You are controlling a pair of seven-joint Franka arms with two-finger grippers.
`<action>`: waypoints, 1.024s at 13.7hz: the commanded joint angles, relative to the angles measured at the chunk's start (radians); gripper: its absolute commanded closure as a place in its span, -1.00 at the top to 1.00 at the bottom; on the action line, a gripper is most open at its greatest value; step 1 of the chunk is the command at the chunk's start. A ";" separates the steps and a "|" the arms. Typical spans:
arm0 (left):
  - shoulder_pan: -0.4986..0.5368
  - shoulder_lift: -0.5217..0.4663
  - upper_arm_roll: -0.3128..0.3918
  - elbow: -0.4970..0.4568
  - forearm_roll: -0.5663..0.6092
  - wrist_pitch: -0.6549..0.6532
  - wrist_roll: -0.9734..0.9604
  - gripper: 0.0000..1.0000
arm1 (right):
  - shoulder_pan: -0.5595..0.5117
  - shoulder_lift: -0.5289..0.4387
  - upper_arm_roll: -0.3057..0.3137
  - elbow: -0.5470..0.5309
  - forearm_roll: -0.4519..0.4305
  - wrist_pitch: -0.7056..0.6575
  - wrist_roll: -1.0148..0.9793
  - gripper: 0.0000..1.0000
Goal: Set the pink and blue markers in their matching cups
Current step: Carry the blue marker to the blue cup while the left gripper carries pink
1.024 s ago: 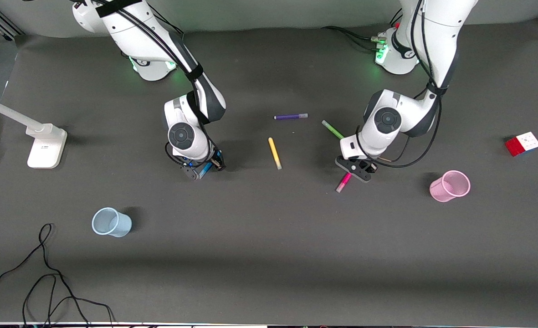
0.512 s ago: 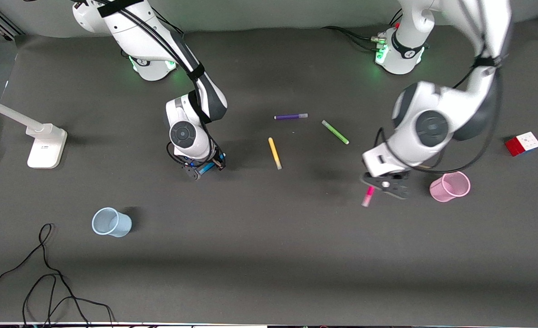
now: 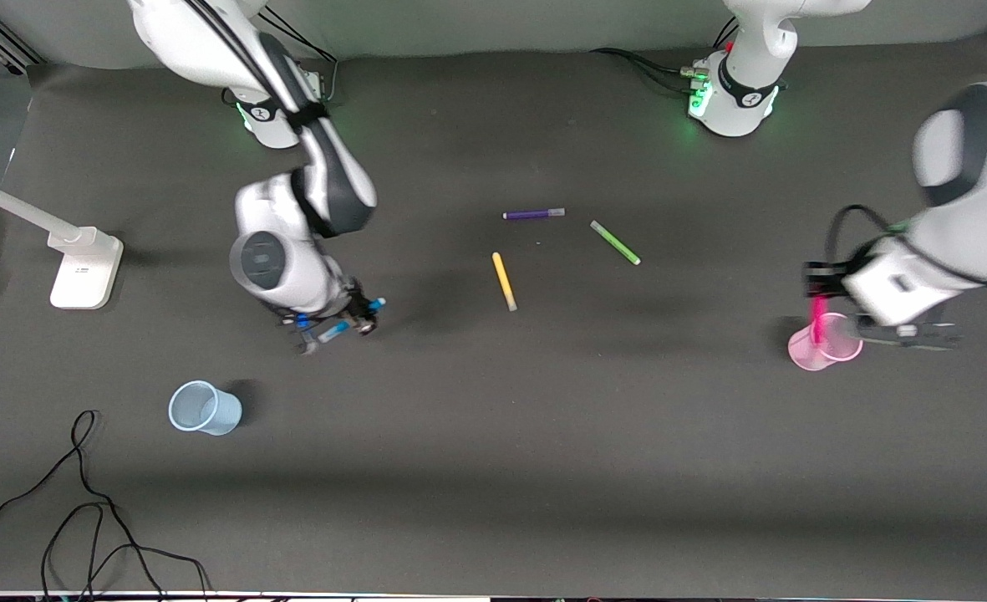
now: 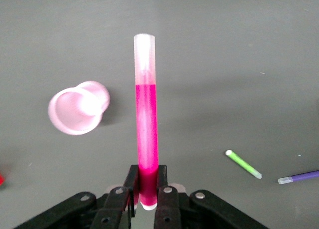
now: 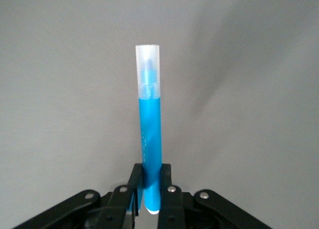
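left gripper (image 4: 148, 189): in the air well above and to one side of the pink cup (image 3: 826, 343), near the tabletop (image 3: 493, 468) edge at the left arm's end; fingers (image 4: 164, 186) pinching the pink marker (image 4: 145, 114) at its tail end.
pink marker vs fingers: body and pale cap stick straight out past the fingertips; in the front view it only overlaps the pink cup, held high above and to one side, not seen resting inside.
right gripper (image 5: 152, 189): in the air over bare tabletop toward the right arm's end, well apart from the blue cup (image 3: 203, 407); fingers (image 5: 167, 181) clamped on the blue marker (image 5: 149, 124) at its tail end.
blue marker vs fingers: shaft and pale cap project straight out from between the fingertips.
blue cup: upright, nearer the front camera than the right gripper, toward the right arm's end.
markers, counted: five; pink and blue held, purple marker (image 3: 533, 214), green marker (image 3: 615, 242) and yellow marker (image 3: 504, 281) lying mid-tabletop.
cups, counted: two, one pink, one blue.
other: one cube (image 4: 1, 179) shows as a red corner in the left wrist view; white stand (image 3: 83, 267) at the right arm's end; black cable (image 3: 83, 518) at the near corner there.
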 commanded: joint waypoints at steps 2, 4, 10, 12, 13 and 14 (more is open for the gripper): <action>0.080 0.010 -0.010 0.044 0.047 -0.080 0.026 -1.00 | -0.099 0.010 -0.038 0.309 0.056 -0.312 -0.038 -1.00; 0.091 0.039 -0.010 0.070 0.064 -0.129 0.034 -1.00 | -0.165 0.012 -0.039 0.397 0.059 -0.420 -0.094 -1.00; 0.150 0.217 -0.010 0.249 0.090 -0.363 0.035 -1.00 | -0.314 0.030 -0.039 0.469 0.115 -0.603 -0.551 -1.00; 0.148 0.263 -0.013 0.266 0.118 -0.417 0.035 -1.00 | -0.334 0.055 -0.039 0.469 0.113 -0.603 -0.672 -1.00; 0.150 0.289 -0.013 0.275 0.118 -0.442 0.037 -1.00 | -0.343 0.073 -0.039 0.469 0.108 -0.603 -0.702 -1.00; 0.153 0.318 -0.013 0.280 0.115 -0.471 0.037 -1.00 | -0.352 0.088 -0.038 0.469 0.113 -0.603 -0.737 -1.00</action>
